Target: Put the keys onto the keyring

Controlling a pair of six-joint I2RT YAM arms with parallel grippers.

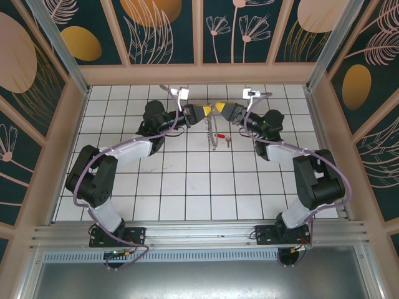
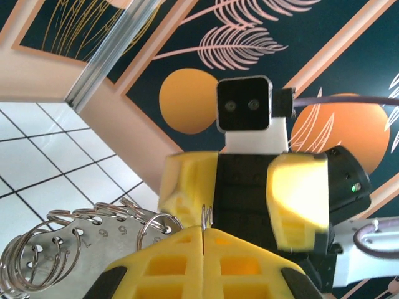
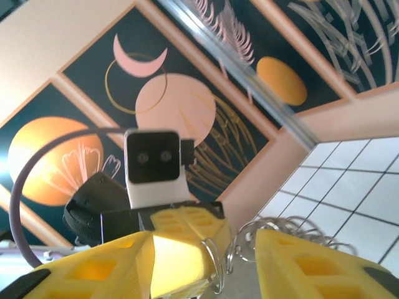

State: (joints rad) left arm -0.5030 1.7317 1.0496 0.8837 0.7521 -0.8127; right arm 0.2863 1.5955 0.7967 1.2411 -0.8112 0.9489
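- The left tool [image 1: 204, 110] is closed tight, pinching a thin wire of the keyring [image 1: 215, 133] between its yellow fingertips.
- The right tool [image 1: 220, 107] faces it, nearly tip to tip, with its jaws apart and ring loops in the gap.
- The keyring hangs below both tools, over the far middle of the white tiled surface [image 1: 187, 180].
- A tiny red-headed key [image 1: 226, 139] sits just beside the keyring; whether it is attached cannot be told.

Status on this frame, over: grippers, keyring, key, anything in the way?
Left gripper shut on keyring. Right gripper open, fingers either side of the keyring's loops. Red key beside hanging keyring; threaded or not, cannot tell. No obstruction seen.
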